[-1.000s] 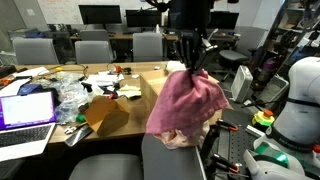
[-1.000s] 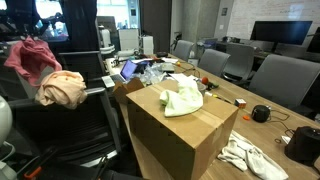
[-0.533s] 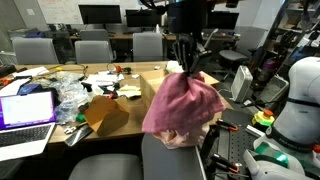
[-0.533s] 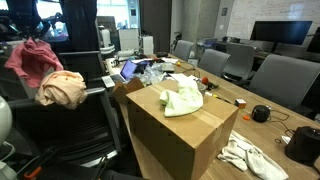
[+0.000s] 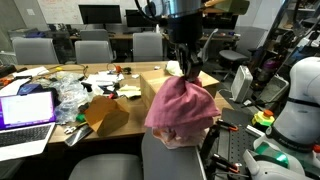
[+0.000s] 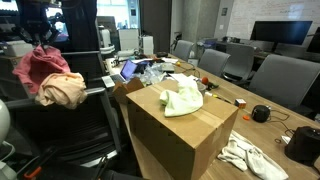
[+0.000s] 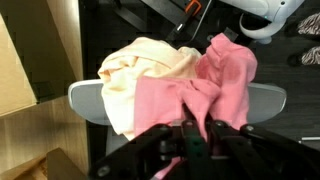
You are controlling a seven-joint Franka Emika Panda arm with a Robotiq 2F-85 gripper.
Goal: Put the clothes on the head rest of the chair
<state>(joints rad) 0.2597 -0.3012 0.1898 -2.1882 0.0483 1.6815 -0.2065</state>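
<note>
Claw [image 5: 186, 72] pinches the pink cloth [image 5: 183, 105] by its top. The cloth hangs straight down, directly over the headrest [image 7: 84, 102], against the cream cloth [image 7: 150, 70].

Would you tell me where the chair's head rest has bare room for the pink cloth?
Bare strips show only at the two ends of the head rest: one beyond the pink cloth, one beside the cream cloth. The middle is crowded by both cloths.
</note>
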